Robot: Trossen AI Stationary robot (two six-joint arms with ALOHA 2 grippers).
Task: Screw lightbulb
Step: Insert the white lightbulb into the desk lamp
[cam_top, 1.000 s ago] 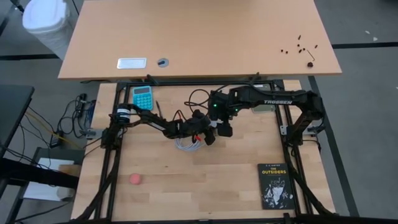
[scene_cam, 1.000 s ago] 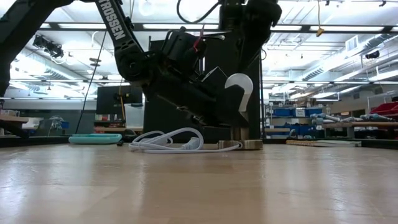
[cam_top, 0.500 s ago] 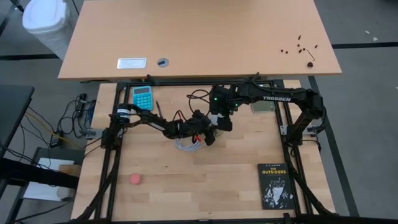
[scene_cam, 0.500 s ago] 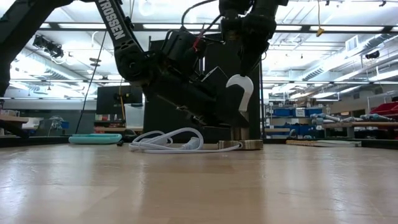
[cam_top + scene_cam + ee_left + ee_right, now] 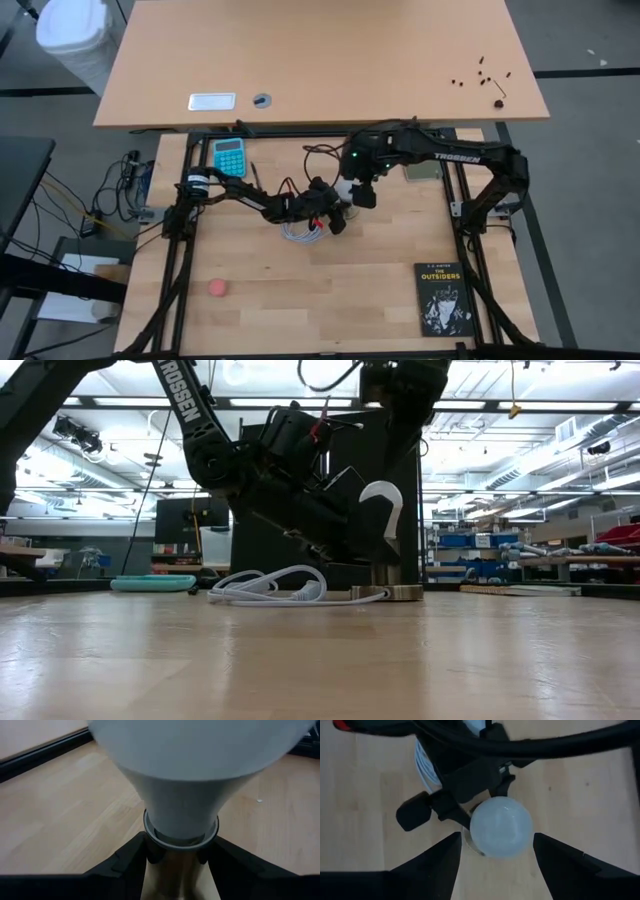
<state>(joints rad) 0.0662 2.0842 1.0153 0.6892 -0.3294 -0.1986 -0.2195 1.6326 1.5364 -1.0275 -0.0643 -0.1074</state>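
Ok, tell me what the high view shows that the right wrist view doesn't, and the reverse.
Only the high view shows the calculator, the book and a small red ball. Only the right wrist view shows the right gripper open, its fingers either side of the lightbulb without touching it. Both show the left gripper at the lightbulb's base and the coiled white cord.

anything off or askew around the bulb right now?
Nothing stands out. The lightbulb sits upright in the socket, whose neck the left gripper clamps. The right gripper is open around the bulb, not touching it. The white cord lies loosely coiled beside the socket.
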